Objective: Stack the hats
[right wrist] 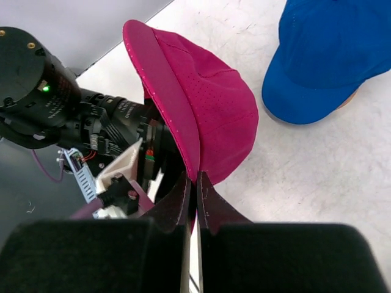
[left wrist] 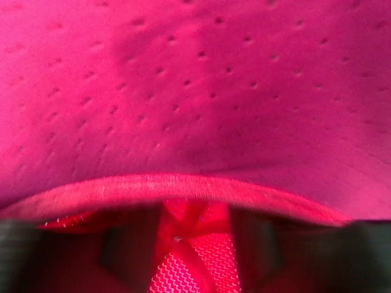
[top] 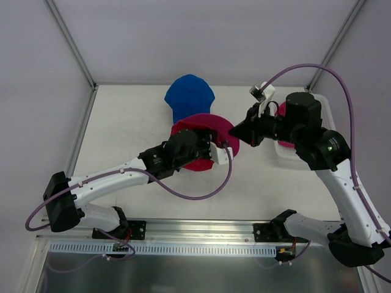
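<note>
A royal blue hat (top: 190, 94) lies on the table at the back, also seen in the right wrist view (right wrist: 333, 55). In front of it a magenta pink hat (top: 204, 139) hangs tilted between the two arms. My right gripper (top: 237, 132) is shut on the edge of that hat's brim (right wrist: 183, 116), its tips (right wrist: 195, 178) pinched together. My left gripper (top: 215, 151) is at the hat's near side; its view is filled with pink fabric (left wrist: 195, 91), and its blurred dark fingers (left wrist: 15, 256) stand apart at the bottom corners, open (left wrist: 195, 247). A second pink hat (top: 281, 113) shows behind the right arm.
A white tray (top: 327, 113) stands at the right, holding the second pink hat and mostly covered by the right arm. White walls with metal posts close the table at the back and sides. The left arm's purple cable (top: 201, 194) loops over the table front.
</note>
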You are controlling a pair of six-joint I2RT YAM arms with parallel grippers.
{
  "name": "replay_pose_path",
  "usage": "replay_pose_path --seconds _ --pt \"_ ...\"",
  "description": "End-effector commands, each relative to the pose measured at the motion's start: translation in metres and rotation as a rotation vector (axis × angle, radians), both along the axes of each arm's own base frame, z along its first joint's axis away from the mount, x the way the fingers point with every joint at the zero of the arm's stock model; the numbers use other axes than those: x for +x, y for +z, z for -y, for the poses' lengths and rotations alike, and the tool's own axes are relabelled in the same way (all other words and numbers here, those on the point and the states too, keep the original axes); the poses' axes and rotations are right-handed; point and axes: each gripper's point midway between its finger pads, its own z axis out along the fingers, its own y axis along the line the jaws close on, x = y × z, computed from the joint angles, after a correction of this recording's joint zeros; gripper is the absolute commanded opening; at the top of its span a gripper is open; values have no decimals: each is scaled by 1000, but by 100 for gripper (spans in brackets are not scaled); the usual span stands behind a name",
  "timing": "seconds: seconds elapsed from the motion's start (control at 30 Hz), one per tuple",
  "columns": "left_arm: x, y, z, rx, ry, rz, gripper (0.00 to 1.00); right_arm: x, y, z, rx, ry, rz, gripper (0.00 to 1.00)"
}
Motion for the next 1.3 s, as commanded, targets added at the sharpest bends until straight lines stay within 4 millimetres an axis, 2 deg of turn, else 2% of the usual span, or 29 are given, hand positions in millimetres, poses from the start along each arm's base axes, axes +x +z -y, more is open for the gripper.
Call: replay_pose_path --seconds 0.0,0.1,0.17,0.2,0.23,0.27,0.3,0.33,0.37,0.4,0.43,0.53,0.6,0.67,0.7,0.73,0.77,0.8,0.83,0.93,0.97,1.0,1.03,1.07,1.13,1.27 --pt "-8 45 0 -126 -14 41 55 2 29 -3 68 -1 65 0" --pt "-13 62 -6 -166 -18 56 67 18 22 6 13 -74 95 0" --pt "-17 71 -11 -191 -25 63 70 32 21 13 -34 -132 134 0" --pt "-21 75 -13 -208 -34 60 71 45 20 23 -86 -192 183 0" --pt "-29 89 -17 -245 -61 69 72 51 22 28 -111 -217 213 0" --pt "-35 94 -19 -267 -80 63 73 59 21 30 -141 -237 231 1" --pt "-42 99 -20 -300 -100 47 75 67 33 37 -164 -268 289 0" --pt "-52 114 -28 -344 -129 54 82 71 39 39 -171 -279 309 0" --pt "-64 117 -26 -364 -188 42 84 76 44 39 -180 -287 327 0" --pt "-71 122 -28 -394 -211 25 86 77 62 42 -168 -302 370 0" --pt "-79 132 -35 -423 -232 35 91 79 69 44 -182 -300 408 0" --pt "-81 143 -46 -460 -216 55 93 90 92 55 -218 -355 500 0" --pt "-71 145 -56 -469 -140 83 93 103 108 67 -231 -444 569 0" --pt "-60 154 -67 -504 -77 113 93 113 117 71 -253 -478 638 0" --pt "-54 156 -73 -530 -38 99 94 123 129 71 -244 -514 692 0" --pt "-48 159 -78 -556 -8 84 96 130 133 71 -252 -531 726 0" --pt "-34 170 -92 -598 57 82 97 138 134 70 -270 -541 753 0" --pt "-27 173 -99 -664 108 20 99 146 147 69 -279 -556 829 0" --pt "-6 179 -118 -695 208 5 99 157 145 63 -293 -552 849 0" --pt "20 178 -138 -812 339 -148 99 175 154 43 -283 -501 994 0" --pt "31 181 -156 -838 407 -168 99 183 149 34 -289 -480 1023 0" --pt "35 179 -161 -887 439 -221 99 190 142 23 -289 -442 1061 0" --pt "40 178 -166 -905 464 -242 99 194 155 19 -270 -455 1142 1" --pt "42 178 -173 -931 487 -261 99 206 146 9 -283 -441 1154 0" --pt "48 174 -193 -987 556 -293 99 213 152 -3 -272 -421 1265 0" --pt "52 162 -216 -1036 639 -329 99 233 137 -30 -305 -351 1405 1"
